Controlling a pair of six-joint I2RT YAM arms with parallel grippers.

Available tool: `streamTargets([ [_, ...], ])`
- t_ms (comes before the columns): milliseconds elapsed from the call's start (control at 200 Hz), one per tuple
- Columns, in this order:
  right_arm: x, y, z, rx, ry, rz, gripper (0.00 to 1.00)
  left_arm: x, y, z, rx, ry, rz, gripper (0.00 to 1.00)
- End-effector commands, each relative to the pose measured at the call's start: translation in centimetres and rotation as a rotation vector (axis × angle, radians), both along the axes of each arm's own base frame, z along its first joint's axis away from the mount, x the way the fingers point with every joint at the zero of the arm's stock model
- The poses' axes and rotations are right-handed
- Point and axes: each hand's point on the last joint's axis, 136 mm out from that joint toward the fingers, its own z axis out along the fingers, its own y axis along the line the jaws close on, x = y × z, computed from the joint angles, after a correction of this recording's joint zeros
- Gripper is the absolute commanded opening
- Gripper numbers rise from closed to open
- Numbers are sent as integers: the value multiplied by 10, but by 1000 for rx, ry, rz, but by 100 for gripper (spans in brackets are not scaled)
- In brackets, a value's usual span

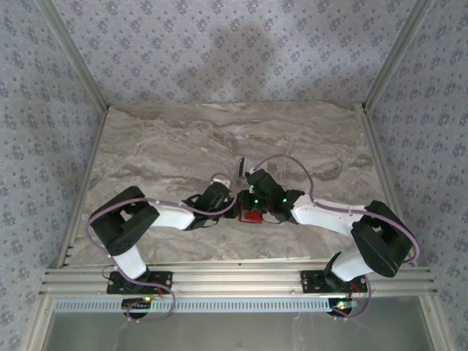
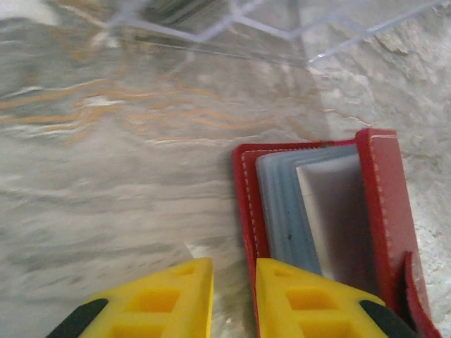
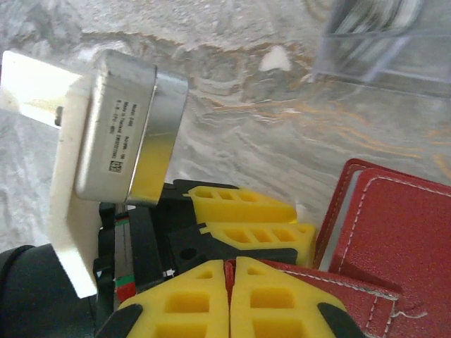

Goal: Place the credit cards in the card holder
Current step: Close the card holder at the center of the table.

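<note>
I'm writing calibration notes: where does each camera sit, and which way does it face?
Top external: above and behind the bases, facing down on the table; both arms show, meeting over the red card holder.
Left wrist: on the left arm, facing down past the left fingers onto the open card holder.
Right wrist: on the right arm, facing past the right fingers at the left fingers and card holder.
Shared: both wrist views catch the card holder and a clear container.
</note>
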Motion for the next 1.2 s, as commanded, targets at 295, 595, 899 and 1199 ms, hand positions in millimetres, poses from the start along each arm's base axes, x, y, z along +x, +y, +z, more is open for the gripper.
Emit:
streamTargets([
  [295, 3, 20, -21, -56, 57, 71, 55, -51, 84, -17, 164, 68, 81, 35],
  [595, 2, 41, 1, 10, 65, 171, 68, -55, 129, 51, 122, -75, 171, 44],
  [899, 16, -26, 30, -45, -16, 9, 80, -47, 80, 104, 65, -143, 14, 41],
  [1199, 13, -94, 17, -11, 14, -172, 86, -32, -27, 97, 146, -135, -181, 33],
])
